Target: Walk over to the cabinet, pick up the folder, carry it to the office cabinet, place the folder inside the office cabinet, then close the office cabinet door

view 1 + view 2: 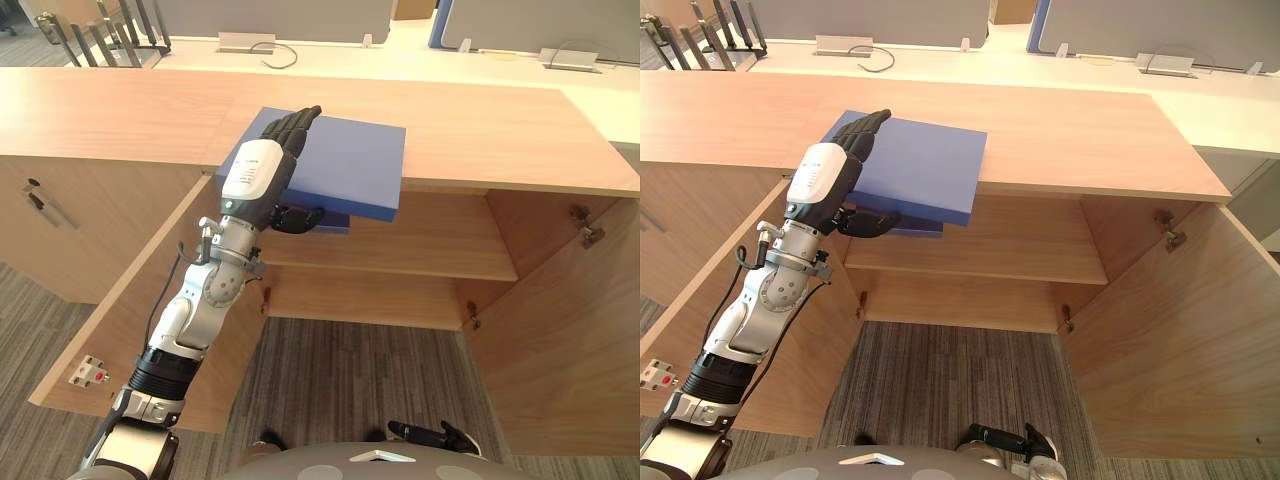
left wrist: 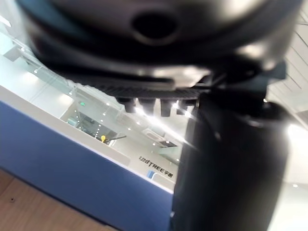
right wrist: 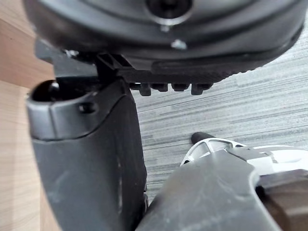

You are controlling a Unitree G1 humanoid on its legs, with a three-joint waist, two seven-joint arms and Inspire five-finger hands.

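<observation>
At the cabinet top's (image 1: 480, 130) front edge, the left hand (image 1: 257, 175) rests open against the overhanging blue folder's left side; not gripped, it could tilt and slip off, while the right hand (image 1: 430, 436) hangs slack.

The folder (image 1: 350, 165) is plain blue, the cabinet (image 1: 120, 115) light wood-grain, the carpet (image 1: 350, 375) grey with fine stripes, the left hand (image 1: 285, 135) black.

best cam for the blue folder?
Left eye view: the blue folder shows most of its top face, overhanging the cabinet top, with the left hand open against its left side. Right eye view gives the same. Left wrist view catches a blue strip of it past the hand.
</observation>
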